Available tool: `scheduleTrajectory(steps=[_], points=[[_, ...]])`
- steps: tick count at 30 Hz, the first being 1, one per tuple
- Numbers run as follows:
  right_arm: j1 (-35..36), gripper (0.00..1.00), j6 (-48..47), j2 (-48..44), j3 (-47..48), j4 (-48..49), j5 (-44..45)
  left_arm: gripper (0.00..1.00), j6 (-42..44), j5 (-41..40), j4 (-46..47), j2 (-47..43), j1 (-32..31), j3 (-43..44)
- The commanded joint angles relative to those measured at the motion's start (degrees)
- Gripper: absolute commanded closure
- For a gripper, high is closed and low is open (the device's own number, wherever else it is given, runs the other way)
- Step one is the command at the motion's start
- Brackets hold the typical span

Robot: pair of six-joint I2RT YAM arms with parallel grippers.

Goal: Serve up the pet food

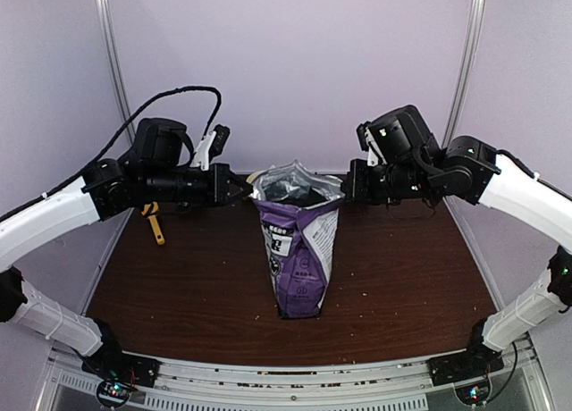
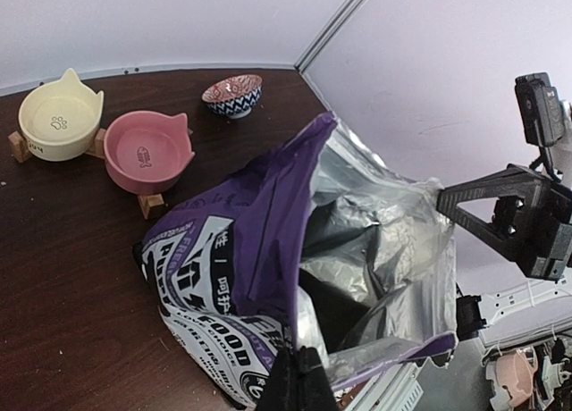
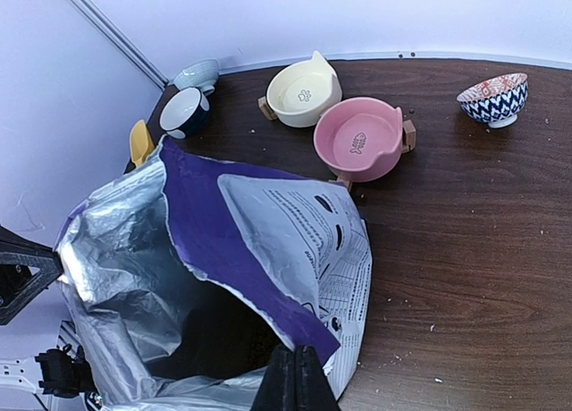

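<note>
The purple pet food bag [image 1: 299,246] stands upright mid-table, its silver-lined mouth pulled wide. My left gripper [image 1: 245,189] is shut on the left rim of the mouth. In the left wrist view the gripper [image 2: 299,380] pinches the bag [image 2: 223,277] at its edge. My right gripper [image 1: 348,189] is shut on the opposite rim. In the right wrist view this gripper [image 3: 295,380] clamps the torn purple edge of the bag [image 3: 295,241]. The pet food itself is hidden in the dark inside.
A cream bowl [image 3: 304,94] and a pink bowl [image 3: 362,143] sit on wooden stands beyond the bag. A patterned bowl [image 3: 493,98], a dark blue bowl [image 3: 183,112] and a pale bowl [image 3: 197,74] stand farther back. A yellow scoop [image 1: 156,223] lies at the left.
</note>
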Motion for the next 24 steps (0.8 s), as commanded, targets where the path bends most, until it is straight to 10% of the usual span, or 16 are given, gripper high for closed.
scheduleTrajectory(steps=[1,6,13,24], points=[[-1.5,1.0,0.32,-2.6,-0.38,-1.03,4.86,1.0,1.35,-2.07,2.17,-0.44,1.57,1.6],[-1.56,1.0,-0.58,-2.62,-0.88,0.77,2.33,1.0,3.08,1.66,4.26,-0.1,1.57,1.71],[-1.53,0.34,-6.87,-6.97,-0.97,2.7,1.79,0.26,9.06,-6.31,0.94,-5.73,1.56,2.11],[-1.91,0.2,-5.83,-11.05,-6.49,5.22,3.95,0.13,6.13,-12.25,-4.57,-11.18,7.68,-4.11]])
